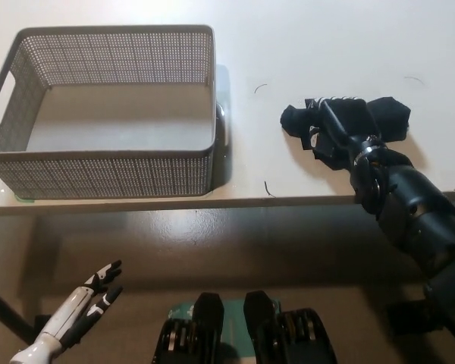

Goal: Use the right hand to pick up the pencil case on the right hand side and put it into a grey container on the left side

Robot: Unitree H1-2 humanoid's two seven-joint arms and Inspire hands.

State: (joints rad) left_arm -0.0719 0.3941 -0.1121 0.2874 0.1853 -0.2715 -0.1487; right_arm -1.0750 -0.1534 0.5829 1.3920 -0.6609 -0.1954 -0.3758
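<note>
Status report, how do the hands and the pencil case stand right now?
Right hand on top of the black pencil case, grip unconfirmed. Case on the table, right of the empty grey container. Left hand open, low. Path looks clear.

A pale, cream-coloured table (311, 45) fills the upper part of the frame, its front edge running straight across just below the middle. At the upper left a grey mesh basket (106, 171) stands on it, close to that edge. At the right a black pencil case (383, 115) lies flat on the top, well apart from the basket, with a few thin dark threads (268, 189) scattered on the bare surface between and around them.
</note>
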